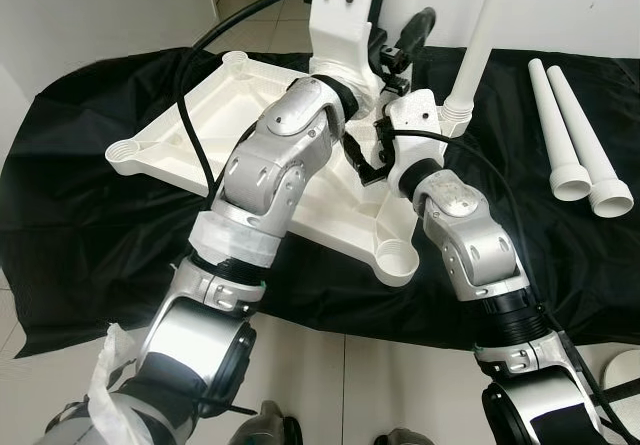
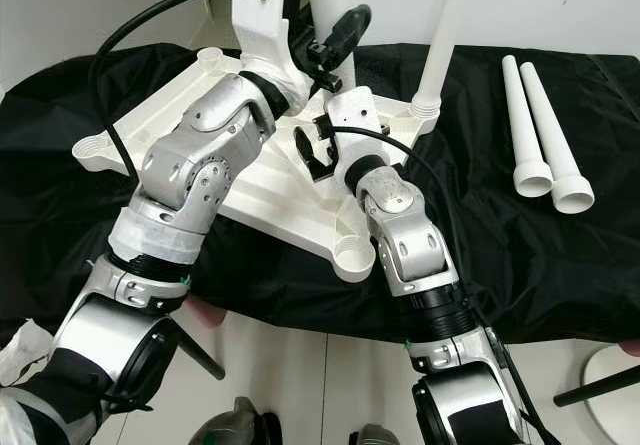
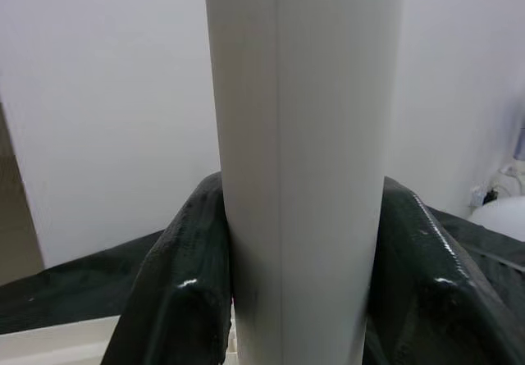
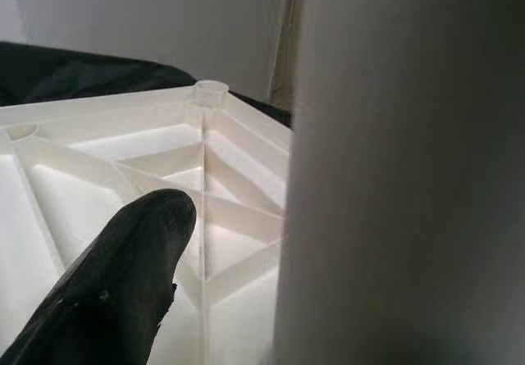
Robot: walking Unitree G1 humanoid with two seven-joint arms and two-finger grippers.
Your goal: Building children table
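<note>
Both silver arms fill the foreground, reaching over the upturned white tabletop [image 1: 250, 115], which lies ribs-up on a black cloth [image 1: 90, 195] spread over a table. Corner sockets are open at the near right corner [image 1: 397, 260], left corner [image 1: 127, 151] and far corner [image 1: 238, 61]. One leg [image 1: 478, 35] stands upright in the right-hand corner socket. Left gripper [image 3: 299, 258] is clamped on a white leg tube [image 3: 299, 135], black fingers [image 3: 184, 283] pressed against both sides. Right gripper [image 2: 322, 148] sits low over the tabletop ribs just beside the standing leg; one finger [image 4: 115, 291] is visible, so cannot tell if it is apart or together. Two spare legs [image 1: 575, 135] lie side by side near the cloth's right edge. Judgement: the legs look like light, stiff, hollow plastic with a smooth and slippery surface, so grip mid-shaft and squarely. The tabletop looks rigid and light and may slide on the cloth when pushed.
</note>
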